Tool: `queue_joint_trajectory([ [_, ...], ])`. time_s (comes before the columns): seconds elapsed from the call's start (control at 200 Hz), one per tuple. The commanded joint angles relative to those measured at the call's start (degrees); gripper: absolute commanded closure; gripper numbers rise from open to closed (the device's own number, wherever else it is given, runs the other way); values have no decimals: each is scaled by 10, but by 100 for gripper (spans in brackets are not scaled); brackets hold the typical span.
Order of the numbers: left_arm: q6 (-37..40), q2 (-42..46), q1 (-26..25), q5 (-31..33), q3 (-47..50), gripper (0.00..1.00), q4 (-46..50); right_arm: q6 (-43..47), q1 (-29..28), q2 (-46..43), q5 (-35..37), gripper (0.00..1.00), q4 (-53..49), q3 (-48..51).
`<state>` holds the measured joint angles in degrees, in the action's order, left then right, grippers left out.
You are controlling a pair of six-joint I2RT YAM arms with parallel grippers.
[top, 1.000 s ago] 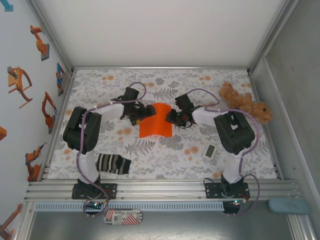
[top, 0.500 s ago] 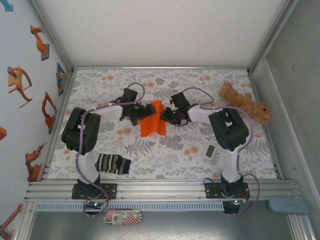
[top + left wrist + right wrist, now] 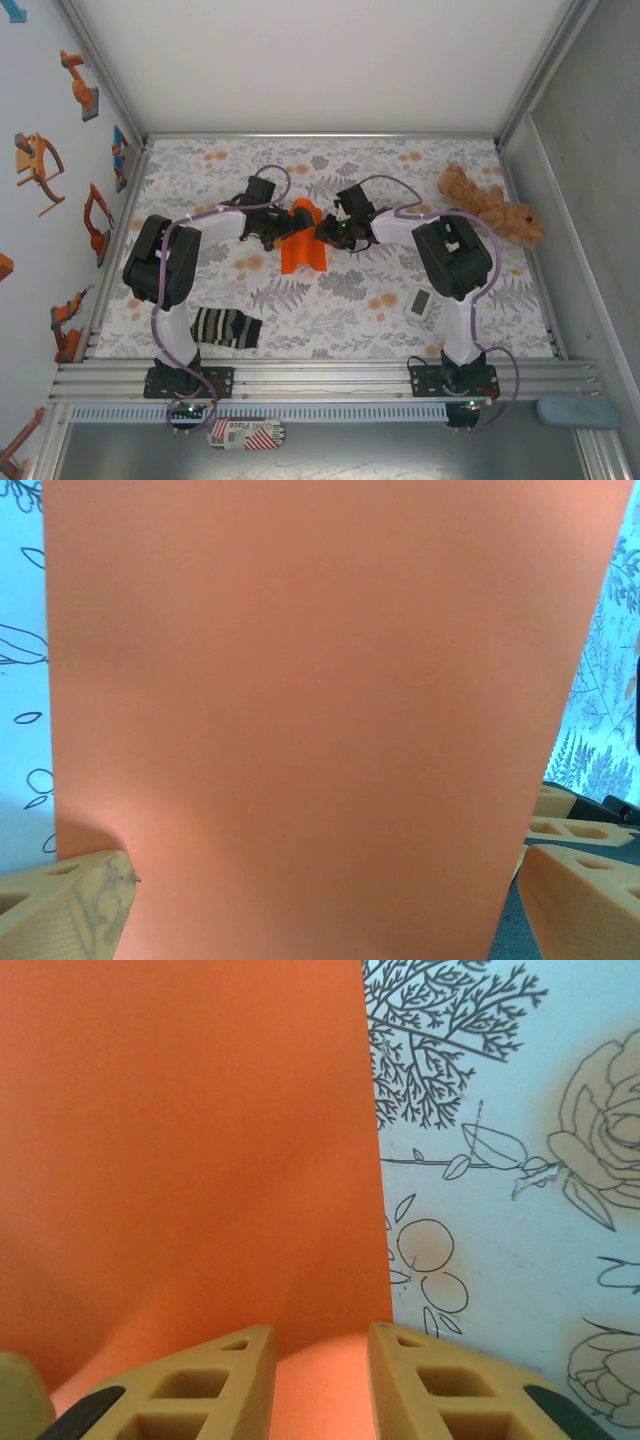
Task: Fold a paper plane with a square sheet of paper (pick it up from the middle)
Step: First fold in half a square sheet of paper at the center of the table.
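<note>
- Top external shows the square sheet of paper [image 3: 300,256] at the middle of the table [image 3: 420,170]. It is humped into an arch between your left gripper [image 3: 284,228] and right gripper [image 3: 327,232], and its near edge bows up in the middle too.
- Left wrist shows those jaws spread wide, with a finger [image 3: 70,910] low at either side. The orange sheet rises between them and neither pad is pressed on it.
- Right wrist shows those jaws only a little apart, with a clear gap through which the orange shows. The sheet's edge runs up just beside that gap, so it is not pinched.
- You look to be at the pick-up. The sheet is squeezed from both sides so its middle lifts, and no crease shows, so I judge the folding has hardly begun.
- Next you need one gripper to close right down on the raised ridge, since the paper is thin.
- Hold the other side steady as you do, or the arch may flatten or slide askew.
</note>
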<state>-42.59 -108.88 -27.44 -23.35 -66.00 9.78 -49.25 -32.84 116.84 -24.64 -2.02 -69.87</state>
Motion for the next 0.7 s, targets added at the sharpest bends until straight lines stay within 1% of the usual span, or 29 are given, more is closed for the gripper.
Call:
queue_joint_trajectory([
  [0.0, 17, -14, -2, 28, -4, 4, 72, -9, -6, 28, 0, 70, -22, 3],
  [0.18, 15, -22, -3, 41, -12, 9, 85, -20, -6, 25, -16, 70, 0, 8],
  [0.295, 18, -21, -3, 46, -15, 16, 92, -22, -5, 17, -16, 70, 7, 12],
  [0.531, 26, -24, -3, 58, -13, 35, 96, -19, 5, -30, 11, 69, 23, 44],
  [0.696, 36, -19, -2, 66, -13, 52, 93, -31, 23, -87, 28, 66, 77, 100],
])
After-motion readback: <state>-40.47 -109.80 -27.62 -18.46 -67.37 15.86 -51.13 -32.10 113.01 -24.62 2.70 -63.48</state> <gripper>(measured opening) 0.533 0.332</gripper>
